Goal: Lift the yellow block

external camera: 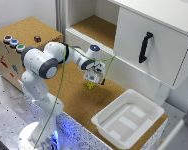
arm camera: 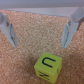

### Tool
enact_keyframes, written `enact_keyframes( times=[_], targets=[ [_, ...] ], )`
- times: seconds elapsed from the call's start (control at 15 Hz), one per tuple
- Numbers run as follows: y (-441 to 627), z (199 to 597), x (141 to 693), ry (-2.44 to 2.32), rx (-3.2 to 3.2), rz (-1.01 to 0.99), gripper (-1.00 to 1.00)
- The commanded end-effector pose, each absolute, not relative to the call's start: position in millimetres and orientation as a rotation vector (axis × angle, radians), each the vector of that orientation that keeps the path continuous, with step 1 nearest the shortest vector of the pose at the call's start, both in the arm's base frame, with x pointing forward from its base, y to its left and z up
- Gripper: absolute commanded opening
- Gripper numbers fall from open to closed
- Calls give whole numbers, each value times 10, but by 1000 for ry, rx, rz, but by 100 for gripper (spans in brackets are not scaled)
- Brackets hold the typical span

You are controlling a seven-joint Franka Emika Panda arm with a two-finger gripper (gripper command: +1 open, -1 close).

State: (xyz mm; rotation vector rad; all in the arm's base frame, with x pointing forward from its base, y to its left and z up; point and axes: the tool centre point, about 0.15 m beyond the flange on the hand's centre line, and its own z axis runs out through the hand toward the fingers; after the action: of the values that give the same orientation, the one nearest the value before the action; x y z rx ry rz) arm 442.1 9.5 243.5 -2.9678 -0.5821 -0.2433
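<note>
The yellow block [external camera: 90, 85] lies on the cork tabletop [external camera: 79, 100], a tiny bright cube with a dark "U" mark on its face [arm camera: 47, 66]. My gripper [external camera: 91, 80] hangs just above it in the exterior view. In the wrist view the gripper [arm camera: 39, 45] is open, its two pale fingers [arm camera: 70, 31] spread wide with only cork between them. The block sits on the cork outside that gap, touched by neither finger.
A white plastic bin [external camera: 144, 125] stands at the exterior view's right front. A white cabinet with a black handle [external camera: 145, 47] rises behind. A cork-topped box [external camera: 24, 30] with coloured buttons stands at the left. A thin yellow-green cable [external camera: 61, 85] trails along the arm.
</note>
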Motion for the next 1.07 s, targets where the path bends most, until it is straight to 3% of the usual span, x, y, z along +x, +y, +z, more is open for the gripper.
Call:
enact_keyframes(
  times=[0.0, 1.0],
  targets=[
    [87, 2451, 4406, -578, -2977, -257, 100],
    [-23, 2086, 4246, 39, -3199, -28, 100]
  ],
)
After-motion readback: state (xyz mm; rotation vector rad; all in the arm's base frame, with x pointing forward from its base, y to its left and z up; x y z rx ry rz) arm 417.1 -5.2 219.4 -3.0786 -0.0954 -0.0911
